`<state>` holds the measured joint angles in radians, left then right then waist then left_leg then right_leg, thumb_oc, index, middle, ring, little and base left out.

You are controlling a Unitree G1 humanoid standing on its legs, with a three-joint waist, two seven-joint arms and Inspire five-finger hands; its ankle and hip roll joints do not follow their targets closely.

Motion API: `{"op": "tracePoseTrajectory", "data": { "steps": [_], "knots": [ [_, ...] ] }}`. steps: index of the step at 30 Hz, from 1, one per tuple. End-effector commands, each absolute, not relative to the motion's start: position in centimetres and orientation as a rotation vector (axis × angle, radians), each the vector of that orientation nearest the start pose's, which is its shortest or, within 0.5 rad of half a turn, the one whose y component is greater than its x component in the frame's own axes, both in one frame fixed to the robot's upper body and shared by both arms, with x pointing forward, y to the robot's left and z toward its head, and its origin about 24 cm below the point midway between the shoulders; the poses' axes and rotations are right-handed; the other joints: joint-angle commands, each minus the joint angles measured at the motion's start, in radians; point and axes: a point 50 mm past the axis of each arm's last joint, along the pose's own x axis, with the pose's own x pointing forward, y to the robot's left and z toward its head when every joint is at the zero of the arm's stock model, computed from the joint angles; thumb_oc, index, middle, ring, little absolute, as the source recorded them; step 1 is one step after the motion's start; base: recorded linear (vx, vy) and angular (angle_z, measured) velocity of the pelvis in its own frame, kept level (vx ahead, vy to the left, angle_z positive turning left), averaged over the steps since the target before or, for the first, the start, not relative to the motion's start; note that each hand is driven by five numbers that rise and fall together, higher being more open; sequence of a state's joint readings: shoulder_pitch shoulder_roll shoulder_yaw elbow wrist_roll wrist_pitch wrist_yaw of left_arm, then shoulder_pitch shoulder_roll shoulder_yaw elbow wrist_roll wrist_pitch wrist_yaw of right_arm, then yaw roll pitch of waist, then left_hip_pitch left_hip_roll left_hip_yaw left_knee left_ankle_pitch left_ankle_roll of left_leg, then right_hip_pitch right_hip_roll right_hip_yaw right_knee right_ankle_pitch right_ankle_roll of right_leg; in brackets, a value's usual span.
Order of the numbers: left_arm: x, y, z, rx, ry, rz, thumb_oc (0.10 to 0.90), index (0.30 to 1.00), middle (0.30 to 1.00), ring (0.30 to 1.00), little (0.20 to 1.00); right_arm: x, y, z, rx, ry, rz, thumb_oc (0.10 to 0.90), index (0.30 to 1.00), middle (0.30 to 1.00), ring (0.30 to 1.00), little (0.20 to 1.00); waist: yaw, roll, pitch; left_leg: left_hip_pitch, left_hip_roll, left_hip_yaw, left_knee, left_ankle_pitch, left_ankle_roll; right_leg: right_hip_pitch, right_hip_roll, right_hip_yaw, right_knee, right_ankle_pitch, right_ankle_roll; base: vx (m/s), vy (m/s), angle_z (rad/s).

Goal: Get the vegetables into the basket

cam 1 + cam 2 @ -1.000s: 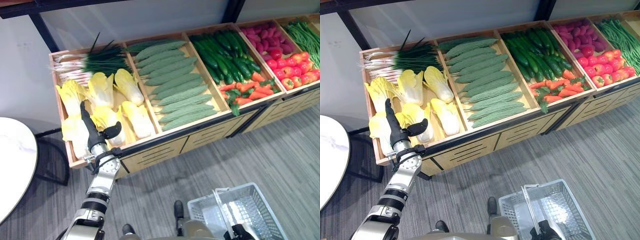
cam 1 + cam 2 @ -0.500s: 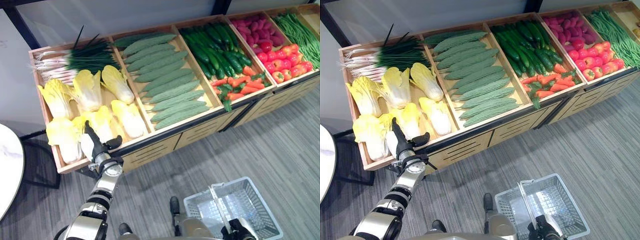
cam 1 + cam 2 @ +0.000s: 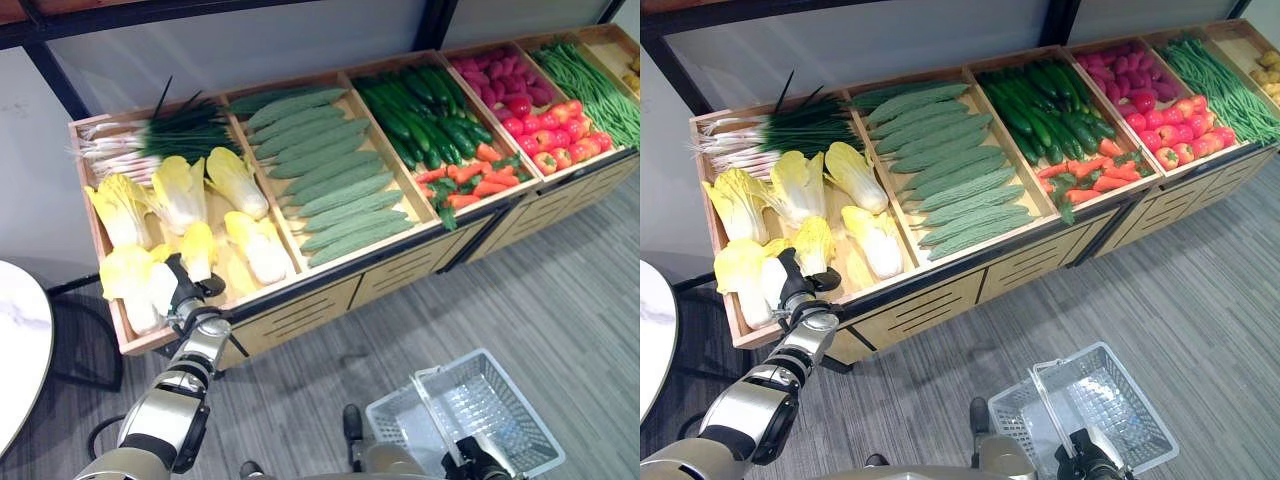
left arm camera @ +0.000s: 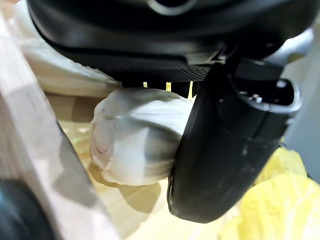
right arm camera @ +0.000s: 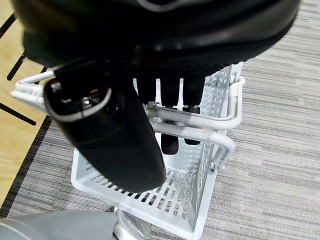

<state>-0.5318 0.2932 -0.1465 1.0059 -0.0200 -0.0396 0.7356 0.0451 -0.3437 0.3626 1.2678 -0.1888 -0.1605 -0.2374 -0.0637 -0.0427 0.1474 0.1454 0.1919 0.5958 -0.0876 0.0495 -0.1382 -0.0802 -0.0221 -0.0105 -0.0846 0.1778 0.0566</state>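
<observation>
Left eye view: a long wooden display shelf [image 3: 300, 290] runs from the left of the frame to the upper right, split into open bins. The leftmost bin holds green onions [image 3: 160, 135] along its far edge and pale yellow napa cabbages [image 3: 236, 180] in front of them. The next bin is stacked with bumpy bitter gourds [image 3: 330, 170]. The bin after that carries dark cucumbers [image 3: 420, 110] at the back and orange carrots [image 3: 470, 185] at the front. Further right, purple sweet potatoes [image 3: 495, 75] lie behind red tomatoes [image 3: 550, 140], and green beans [image 3: 595, 85] fill the bin at the upper right edge. The left hand [image 3: 178, 285] sits at the front of the cabbage bin, lower left of centre; in the left wrist view its thumb and fingers are curled round the white stem end of a small cabbage [image 4: 135, 135], with the yellow leaves of neighbouring cabbages just beside it. At the lower right of the frame a light grey plastic basket [image 3: 500, 410] hangs above the grey plank floor [image 3: 560, 280], with nothing to be seen inside it. In the right wrist view the right hand [image 5: 105, 130] has its fingers hooked round the basket's white handle [image 5: 200, 122]. A round white desk [image 3: 20, 340] shows at the left edge. No writing can be read anywhere.
</observation>
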Motion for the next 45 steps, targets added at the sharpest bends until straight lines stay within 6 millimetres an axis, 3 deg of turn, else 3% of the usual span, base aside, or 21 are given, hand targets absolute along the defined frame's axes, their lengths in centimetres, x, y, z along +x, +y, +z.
{"op": "tracePoseTrajectory", "data": {
  "steps": [1,3,4,6,8,9,10,11,12,14,19,22,26,32,36,45],
  "knots": [
    [34.0,21.3,6.0,0.45,-0.058,0.666,0.4,0.3,0.3,0.3,0.3,7.9,-26.4,-15.1,-0.786,1.079,0.066,0.4,0.3,0.3,0.3,0.3,0.002,0.0,0.013,-0.005,0.035,-0.097,0.0,0.023,-0.049,0.009,-0.065,-0.053,0.064,-0.076,0.094,-0.03,0.017,0.2],
    [34.0,20.8,11.0,0.424,-0.314,0.667,0.4,0.3,0.3,0.3,0.3,7.7,-26.3,-15.1,-0.764,1.082,0.058,0.4,0.3,0.3,0.3,0.3,0.013,-0.002,0.018,0.0,0.027,-0.114,0.0,0.012,-0.045,0.024,-0.076,-0.065,0.063,-0.079,0.098,-0.02,0.032,0.18],
    [34.0,20.8,11.0,0.425,-0.314,0.667,0.4,0.3,0.3,0.3,0.3,7.7,-26.3,-15.1,-0.764,1.081,0.059,0.4,0.3,0.3,0.3,0.3,0.013,-0.003,0.017,-0.003,0.028,-0.114,0.0,0.016,-0.045,0.021,-0.076,-0.065,0.063,-0.075,0.097,-0.02,0.025,0.17],
    [33.6,20.8,12.9,0.412,-0.418,0.668,0.4,0.3,0.3,0.3,0.3,7.6,-26.0,-15.2,-0.753,1.076,0.069,0.4,0.3,0.3,0.3,0.3,0.016,-0.007,0.015,-0.004,0.023,-0.117,0.0,0.011,-0.042,0.023,-0.082,-0.069,0.062,-0.074,0.098,-0.02,0.019,0.18],
    [32.5,20.6,16.2,0.375,-0.601,0.655,0.4,0.3,0.3,0.3,0.3,7.7,-25.8,-15.2,-0.741,1.066,0.075,0.4,0.3,0.3,0.3,0.3,0.022,-0.008,0.016,0.0,0.018,-0.123,0.0,0.006,-0.04,0.029,-0.09,-0.073,0.061,-0.073,0.1,-0.02,0.033,0.07],
    [32.5,20.6,16.2,0.376,-0.599,0.655,0.4,0.3,0.3,0.3,0.3,7.6,-25.8,-15.2,-0.742,1.066,0.076,0.4,0.3,0.3,0.3,0.3,0.021,-0.009,0.014,-0.002,0.017,-0.123,0.0,0.006,-0.039,0.028,-0.09,-0.073,0.061,-0.072,0.1,-0.01,0.039,0.04],
    [31.1,19.4,18.8,0.256,-0.755,0.581,0.4,0.3,0.3,0.3,0.3,7.5,-25.9,-15.2,-0.734,1.067,0.065,0.4,0.3,0.3,0.3,0.3,0.027,-0.007,0.018,0.002,0.015,-0.129,0.0,-0.001,-0.037,0.035,-0.095,-0.077,0.062,-0.075,0.103,-0.02,0.021,0.05],
    [31.0,19.8,18.4,0.272,-0.73,0.589,0.4,0.3,0.3,0.3,0.3,7.5,-25.9,-15.2,-0.733,1.067,0.067,0.4,0.3,0.3,0.3,0.3,0.028,-0.008,0.014,-0.002,0.014,-0.129,0.0,0.003,-0.036,0.031,-0.096,-0.077,0.06,-0.071,0.101,-0.02,0.03,0.09],
    [30.0,19.3,19.7,0.182,-0.813,0.551,0.4,0.3,0.3,0.3,0.3,7.6,-25.9,-15.1,-0.731,1.066,0.065,0.4,0.3,0.3,0.3,0.3,0.03,-0.009,0.016,-0.001,0.012,-0.133,0.0,0.001,-0.034,0.034,-0.099,-0.077,0.06,-0.071,0.102,-0.03,0.013,0.13],
    [29.0,18.8,20.2,0.094,-0.851,0.423,0.4,0.3,0.3,0.3,0.3,7.4,-26.0,-15.2,-0.719,1.073,0.062,0.4,0.3,0.3,0.3,0.3,0.033,-0.01,0.015,0.0,0.01,-0.135,0.0,0.001,-0.033,0.036,-0.103,-0.078,0.058,-0.069,0.103,-0.01,0.021,0.12],
    [27.0,18.4,18.1,-0.322,-0.715,-0.016,0.4,0.3,0.3,0.3,0.3,7.1,-26.9,-15.0,-0.701,1.101,0.038,0.4,0.3,0.3,0.3,0.3,0.048,0.001,0.02,0.002,0.005,-0.141,0.0,0.002,-0.031,0.045,-0.11,-0.084,0.053,-0.065,0.103,-0.01,0.02,0.04],
    [25.7,18.6,16.1,-0.378,-0.599,-0.2,0.4,0.3,0.3,0.3,0.3,6.9,-27.0,-15.0,-0.686,1.114,0.063,0.4,0.3,0.3,0.3,0.3,0.056,0.004,0.02,-0.001,0.005,-0.14,0.0,0.007,-0.031,0.039,-0.11,-0.081,0.052,-0.062,0.1,0.0,0.0,0.0],
    [24.7,18.8,13.6,-0.438,-0.487,-0.273,0.4,0.3,0.3,0.3,0.3,6.8,-26.8,-15.0,-0.672,1.114,0.089,0.4,0.3,0.3,0.3,0.3,0.063,0.007,0.022,0.007,0.004,-0.136,0.0,0.004,-0.033,0.047,-0.111,-0.078,0.05,-0.066,0.101,0.0,0.0,0.0],
    [24.1,19.5,9.2,-0.512,-0.31,-0.236,0.4,0.3,0.3,0.3,0.3,6.7,-26.6,-15.1,-0.647,1.115,0.097,0.4,0.3,0.3,0.3,0.3,0.07,0.01,0.018,0.02,-0.001,-0.132,0.0,0.003,-0.028,0.052,-0.112,-0.076,0.059,-0.076,0.099,0.0,0.0,0.0],
    [23.9,19.3,8.5,-0.535,-0.279,-0.239,0.4,0.3,0.3,0.3,0.3,6.9,-26.8,-15.0,-0.652,1.111,0.08,0.4,0.3,0.3,0.3,0.3,0.073,0.011,0.018,0.024,-0.007,-0.133,0.0,0.0,-0.023,0.056,-0.116,-0.078,0.064,-0.082,0.101,0.0,0.009,0.0],
    [24.7,18.2,10.4,-0.471,-0.323,-0.395,0.4,0.3,0.3,0.3,0.3,6.8,-28.1,-14.7,-0.647,1.132,0.023,0.4,0.3,0.3,0.3,0.3,0.074,-0.005,0.057,0.006,-0.055,-0.137,0.042,-0.034,0.014,0.024,-0.16,-0.054,0.131,-0.09,0.115,-0.04,0.075,0.01]
  ]
}}
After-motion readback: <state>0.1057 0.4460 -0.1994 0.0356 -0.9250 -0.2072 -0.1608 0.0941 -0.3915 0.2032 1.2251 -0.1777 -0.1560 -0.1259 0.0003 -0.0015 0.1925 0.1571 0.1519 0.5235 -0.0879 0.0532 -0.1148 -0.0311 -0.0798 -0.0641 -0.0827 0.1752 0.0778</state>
